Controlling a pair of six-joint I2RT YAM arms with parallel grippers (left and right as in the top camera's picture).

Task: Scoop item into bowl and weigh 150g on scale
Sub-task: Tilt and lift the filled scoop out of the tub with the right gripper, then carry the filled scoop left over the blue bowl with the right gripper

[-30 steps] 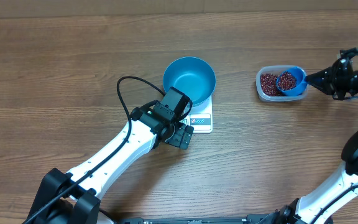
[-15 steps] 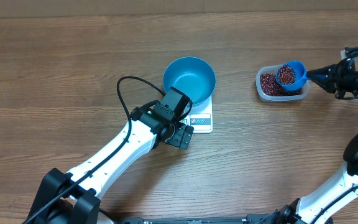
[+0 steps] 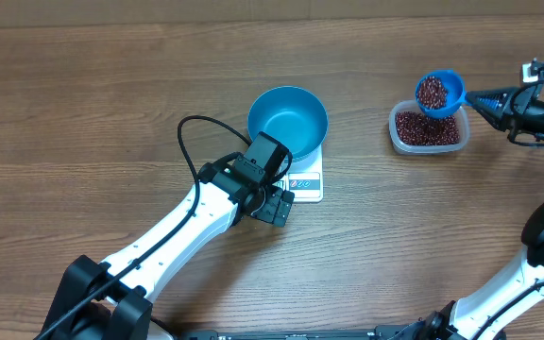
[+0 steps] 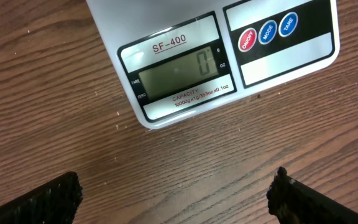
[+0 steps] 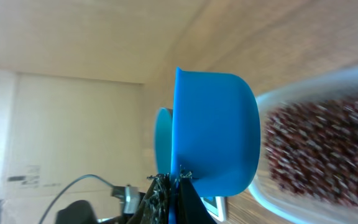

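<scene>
Blue scoop (image 3: 457, 91), beans (image 3: 432, 92) heaped, clamped in right gripper (image 3: 501, 98) near tabletop's right edge; carry level to bowl (image 3: 288, 121), tip slowly. Left gripper (image 4: 173, 196) gapes.

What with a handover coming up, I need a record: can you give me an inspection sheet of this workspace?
Surface: wooden table, bare apart from the items below.
Job's things: white scale shows 0; empty blue bowl stands on it; beans lie in the clear tub and fill the blue scoop, which is raised by the tub's far rim.
Clutter: nothing seen.
Grippers: left gripper open, empty, beside the scale's display edge; right gripper shut on the scoop's handle.
Cables: black cable loops off the left arm over the table.
Surroundings: plain beige strip seen beyond the table's far edge overhead.
</scene>
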